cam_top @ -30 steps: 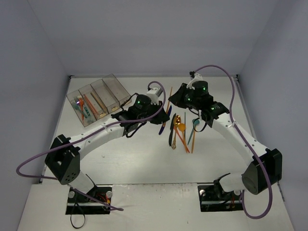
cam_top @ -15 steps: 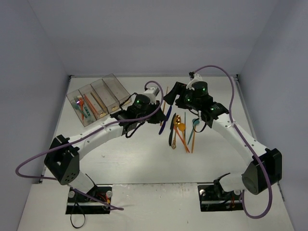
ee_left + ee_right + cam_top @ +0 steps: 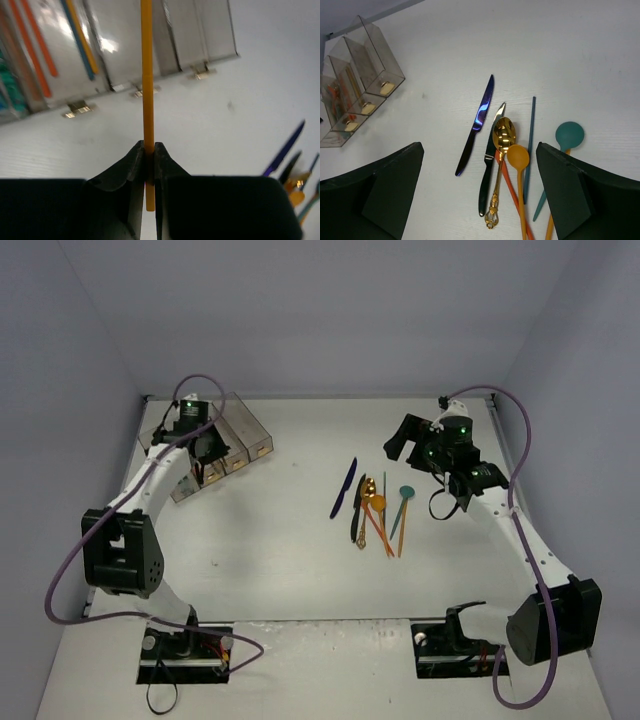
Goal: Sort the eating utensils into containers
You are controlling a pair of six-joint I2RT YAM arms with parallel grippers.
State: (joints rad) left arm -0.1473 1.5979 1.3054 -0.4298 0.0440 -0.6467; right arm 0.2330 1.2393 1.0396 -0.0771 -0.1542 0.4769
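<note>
Pinching slim orange utensil (image 3: 146, 70) | left tool (image 3: 148, 148) | over glossy clear bins (image 3: 212, 30)

The right pincer (image 3: 479, 149) stands wide open over a gold spoon (image 3: 503, 135). Left of this spoon lie a black-handled knife (image 3: 486, 175) and a blue knife (image 3: 476, 125); right of it, an orange spoon (image 3: 518, 156).

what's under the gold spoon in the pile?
A red-orange plastic handle crosses beneath the stem of the ornate gold metal spoon, running down-right. Its upper end is covered by that spoon and the black knife, so its type cannot be told.
</note>
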